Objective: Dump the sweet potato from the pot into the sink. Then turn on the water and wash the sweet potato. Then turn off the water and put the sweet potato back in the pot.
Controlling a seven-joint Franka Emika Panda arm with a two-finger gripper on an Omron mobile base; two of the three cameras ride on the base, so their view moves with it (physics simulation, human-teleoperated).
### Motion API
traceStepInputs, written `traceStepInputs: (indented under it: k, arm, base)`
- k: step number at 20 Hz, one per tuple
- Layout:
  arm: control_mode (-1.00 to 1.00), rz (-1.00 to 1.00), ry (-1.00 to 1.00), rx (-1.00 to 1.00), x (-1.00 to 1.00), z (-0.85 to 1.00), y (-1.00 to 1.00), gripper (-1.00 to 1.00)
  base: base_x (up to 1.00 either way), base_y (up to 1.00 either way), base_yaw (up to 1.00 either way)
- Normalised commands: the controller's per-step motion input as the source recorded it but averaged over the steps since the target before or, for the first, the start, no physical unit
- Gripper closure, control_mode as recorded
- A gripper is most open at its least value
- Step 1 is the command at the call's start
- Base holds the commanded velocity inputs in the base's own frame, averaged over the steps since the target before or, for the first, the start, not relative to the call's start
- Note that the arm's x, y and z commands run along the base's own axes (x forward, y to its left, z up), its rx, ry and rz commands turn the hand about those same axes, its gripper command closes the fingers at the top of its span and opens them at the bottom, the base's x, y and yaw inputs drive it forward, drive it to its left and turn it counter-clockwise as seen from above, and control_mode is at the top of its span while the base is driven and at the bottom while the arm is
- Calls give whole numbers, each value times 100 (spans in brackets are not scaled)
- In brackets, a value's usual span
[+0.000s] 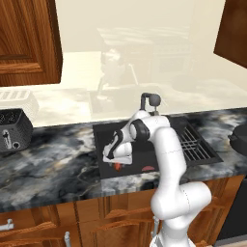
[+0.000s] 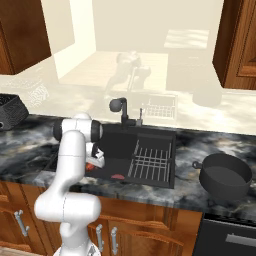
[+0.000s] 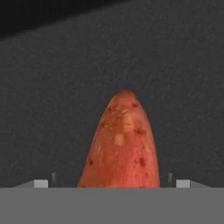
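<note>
The arm reached down into the sink (image 1: 103, 144), a black basin sunk into the dark marbled surface (image 1: 53, 164). The jaws (image 1: 116, 163) hung low over the basin floor, near the front wall of the sink and toward its left end as seen from the left base view. They stood wide apart. In the hand view the two fingertips (image 3: 40, 183) showed only as small pale corners at either side, with a clear gap between each of them and the sweet potato (image 3: 120, 146). The sweet potato lay on the sink floor between the jaws, its tapered end pointing away from the hand, orange-red with dark specks and a pale patch. Neither fingertip touched it. From the left base view a bit of it (image 1: 117, 166) showed just under the hand, and from the right base view a small red patch (image 2: 90, 166) showed beside the arm's lower link.

A flat, darker red sliver (image 1: 148, 168) lay on the sink floor near the front wall, apart from the sweet potato and further toward the wire rack (image 1: 193, 144). The rack filled the end of the sink away from the jaws. The black faucet (image 1: 149, 102) stood behind the sink at its back edge. The pot (image 2: 225, 175) sat on the surface beyond the rack end of the sink, well apart from the jaws
</note>
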Motion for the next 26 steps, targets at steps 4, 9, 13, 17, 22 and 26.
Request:
traceStepInputs:
  k: [4,9,13,17,22,26]
  arm:
    - [-100,0,2,0,1,-13,2,100]
    - [-100,0,0,0,-14,15,-3,100]
    - [-100,-2,-3,0,-37,84,-18,100]
    - [-100,0,-13,0,-55,100,-30,100]
    - [-100,0,-17,-1,-48,100,-41,100]
    - [-100,0,-16,0,-71,100,-35,100]
  base:
    - [0,0,0]
    - [0,0,0]
    - [0,0,0]
    - [0,0,0]
    - [0,0,0]
    - [0,0,0]
